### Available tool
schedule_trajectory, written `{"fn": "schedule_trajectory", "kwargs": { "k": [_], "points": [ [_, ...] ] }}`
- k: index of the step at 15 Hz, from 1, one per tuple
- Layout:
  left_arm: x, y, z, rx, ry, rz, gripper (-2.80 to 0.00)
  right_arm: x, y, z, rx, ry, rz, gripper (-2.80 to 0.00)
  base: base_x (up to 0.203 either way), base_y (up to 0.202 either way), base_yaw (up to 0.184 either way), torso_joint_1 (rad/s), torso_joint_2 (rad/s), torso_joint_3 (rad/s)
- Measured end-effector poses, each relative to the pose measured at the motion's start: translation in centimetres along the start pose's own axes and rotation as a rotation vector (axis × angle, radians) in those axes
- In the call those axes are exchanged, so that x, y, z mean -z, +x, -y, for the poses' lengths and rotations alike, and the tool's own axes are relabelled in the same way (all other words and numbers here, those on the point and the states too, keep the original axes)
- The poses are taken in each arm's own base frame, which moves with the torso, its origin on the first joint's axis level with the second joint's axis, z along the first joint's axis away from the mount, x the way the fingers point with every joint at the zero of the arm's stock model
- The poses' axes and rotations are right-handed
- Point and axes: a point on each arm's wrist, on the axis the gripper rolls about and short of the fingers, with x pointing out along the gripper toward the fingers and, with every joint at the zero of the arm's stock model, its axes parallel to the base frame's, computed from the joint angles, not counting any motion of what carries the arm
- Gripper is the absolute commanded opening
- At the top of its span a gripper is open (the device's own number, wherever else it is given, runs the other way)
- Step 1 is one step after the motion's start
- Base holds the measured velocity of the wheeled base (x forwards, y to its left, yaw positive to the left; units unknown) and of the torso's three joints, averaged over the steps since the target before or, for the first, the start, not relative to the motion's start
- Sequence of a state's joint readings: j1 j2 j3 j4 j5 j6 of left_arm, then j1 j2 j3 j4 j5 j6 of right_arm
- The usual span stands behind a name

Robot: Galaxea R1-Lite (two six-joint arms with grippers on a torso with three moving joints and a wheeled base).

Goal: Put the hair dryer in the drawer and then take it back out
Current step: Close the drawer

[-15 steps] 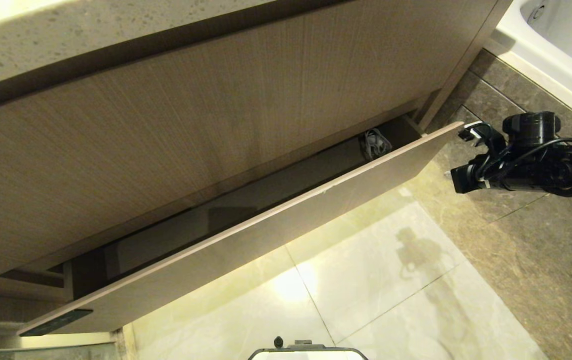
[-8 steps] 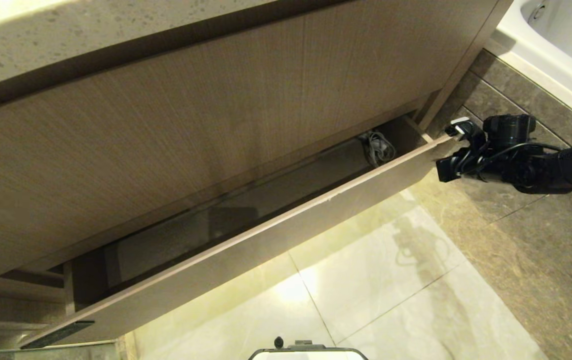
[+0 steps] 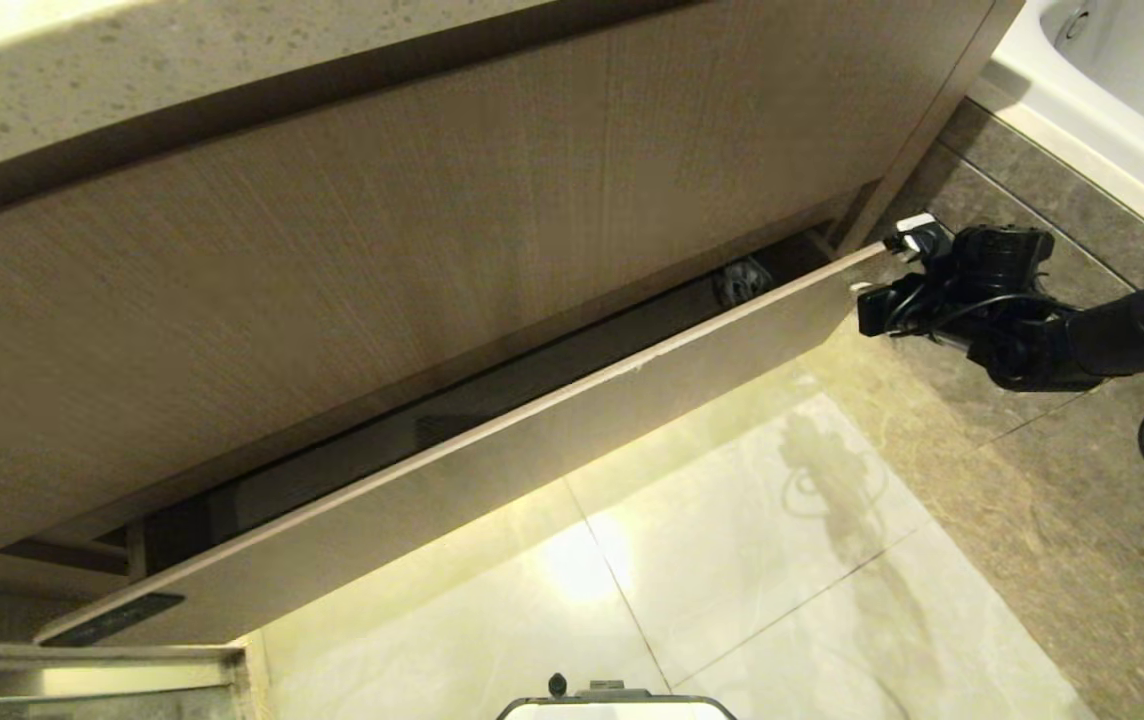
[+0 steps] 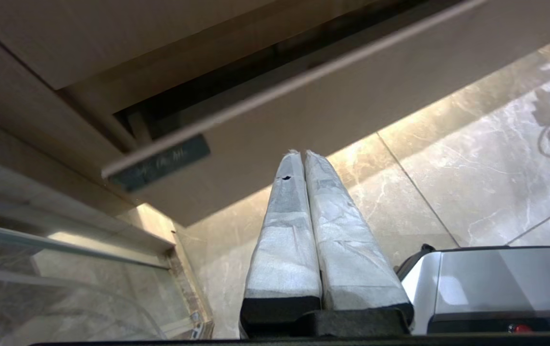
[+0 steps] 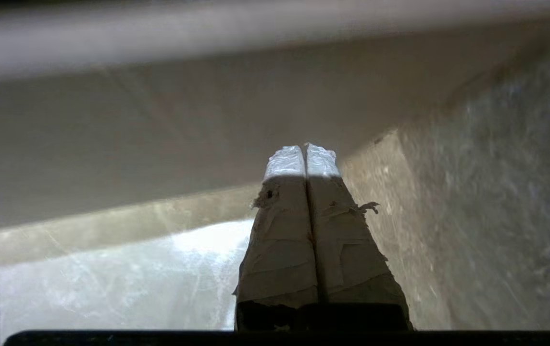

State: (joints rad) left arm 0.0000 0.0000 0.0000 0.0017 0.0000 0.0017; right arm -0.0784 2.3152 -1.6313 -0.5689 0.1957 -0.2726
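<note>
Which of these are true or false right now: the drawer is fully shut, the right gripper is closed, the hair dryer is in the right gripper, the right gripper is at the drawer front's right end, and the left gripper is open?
1. The drawer is fully shut. False: a dark gap shows behind its front.
2. The right gripper is closed. True: its fingers are pressed together.
3. The hair dryer is in the right gripper. False: it lies inside the drawer, at its right end, and the gripper holds nothing.
4. The right gripper is at the drawer front's right end. True.
5. The left gripper is open. False: it is closed and holds nothing, low by the floor.
</note>
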Motion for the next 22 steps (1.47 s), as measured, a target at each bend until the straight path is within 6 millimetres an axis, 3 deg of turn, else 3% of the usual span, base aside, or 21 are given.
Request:
{"fn": "schedule_trajectory", "kwargs": {
  "k": [5, 18, 22],
  "points": [
    [0.0, 0.0, 0.0, 0.000, 0.000, 0.000, -2.80, 1.3, 0.8, 0.6, 0.013, 0.019, -0.018, -2.80, 0.000, 0.000, 0.000, 0.000, 0.00, 0.000],
    [0.0, 0.0, 0.0, 0.000, 0.000, 0.000, -2.80, 1.9, 2.3, 0.9, 0.027, 0.016, -0.005, -2.80, 0.000, 0.000, 0.000, 0.000, 0.00, 0.000],
    [0.0, 0.0, 0.0, 0.000, 0.000, 0.000, -2.80, 2.1, 0.8, 1.1, 0.022, 0.081, -0.145, -2.80, 0.000, 0.000, 0.000, 0.000, 0.00, 0.000]
  ]
}}
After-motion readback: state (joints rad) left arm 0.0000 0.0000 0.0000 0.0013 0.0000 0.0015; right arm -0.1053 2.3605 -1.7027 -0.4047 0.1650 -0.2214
